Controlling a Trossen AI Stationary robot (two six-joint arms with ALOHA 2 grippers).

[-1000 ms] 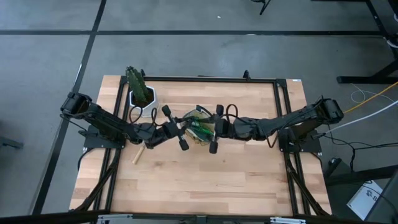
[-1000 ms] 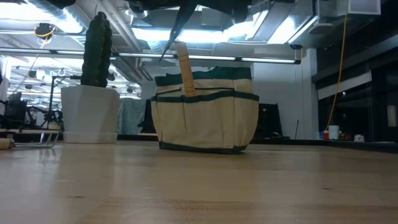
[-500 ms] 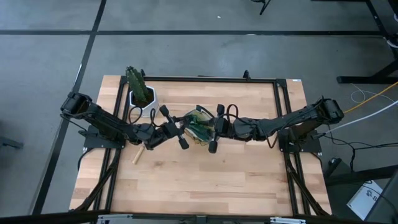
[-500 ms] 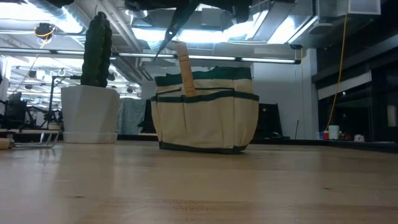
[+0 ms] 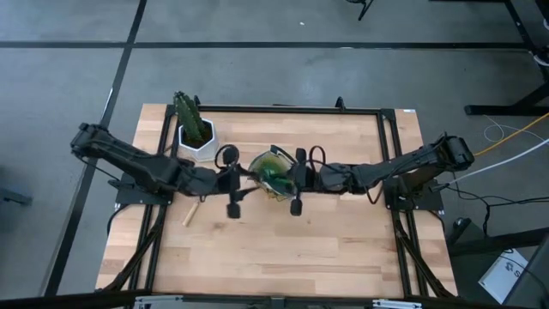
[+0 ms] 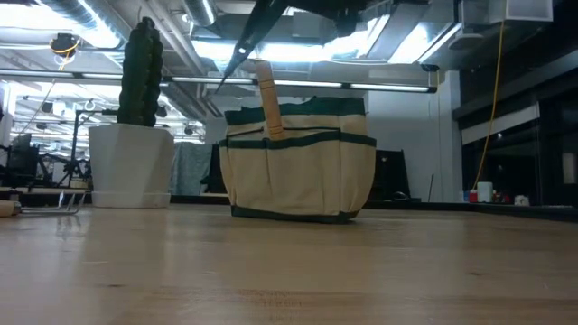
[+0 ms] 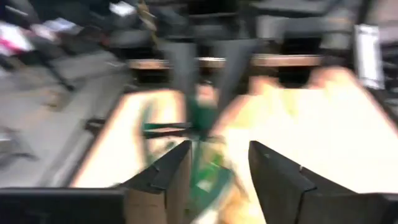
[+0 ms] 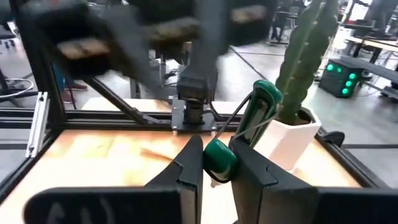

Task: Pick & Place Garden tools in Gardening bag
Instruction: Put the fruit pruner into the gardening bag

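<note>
Gripping a green handle of a hand tool above the gardening bag (image 5: 273,173), the right gripper (image 8: 216,163) is clamped shut. Beside the bag, the left gripper (image 7: 217,163) is spread and empty.

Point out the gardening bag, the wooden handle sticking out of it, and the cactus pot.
gardening bag (image 6: 298,171), low view, tan front panel.
wooden handle (image 6: 268,99), low view, mid-shaft above the rim.
cactus pot (image 6: 131,167), low view, white front wall.

Overhead and table-level views share the gardening bag (image 5: 274,173); wrist cameras sit close.
</note>
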